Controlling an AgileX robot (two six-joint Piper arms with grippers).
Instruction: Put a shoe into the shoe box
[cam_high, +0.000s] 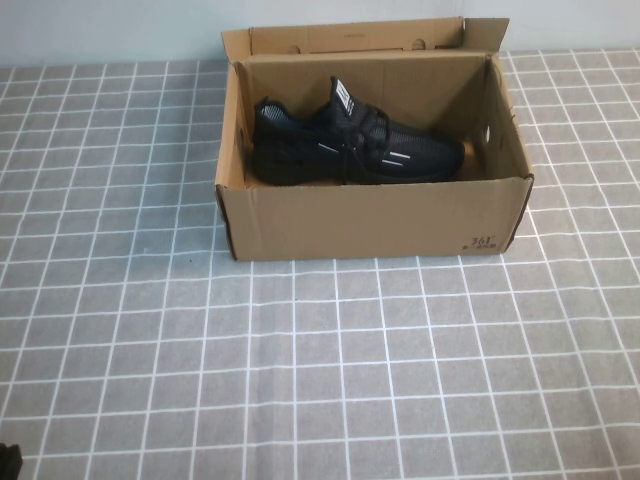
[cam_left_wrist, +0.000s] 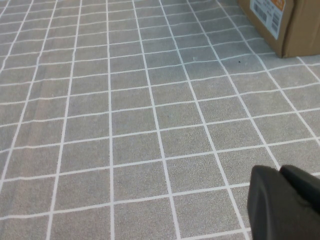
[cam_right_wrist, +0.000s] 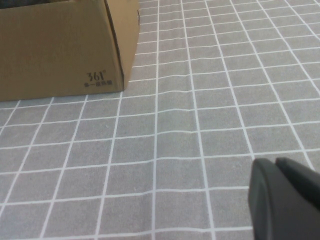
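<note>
Cardboard box (cam_high: 372, 220): brown, open on top, flaps up at the back, standing on the grey checked tablecloth (cam_high: 320, 380); small black print on its front right corner.
Shoe (cam_high: 350, 145): black sneaker lying inside the box against the back wall, white tongue tag up, toe toward the robot's right.
Left gripper (cam_left_wrist: 285, 202): low over bare cloth, well apart from the box; fingers look pressed together, holding nothing.
Right gripper (cam_right_wrist: 285, 197): over bare cloth, box corner well ahead; fingers look pressed together, empty.
</note>
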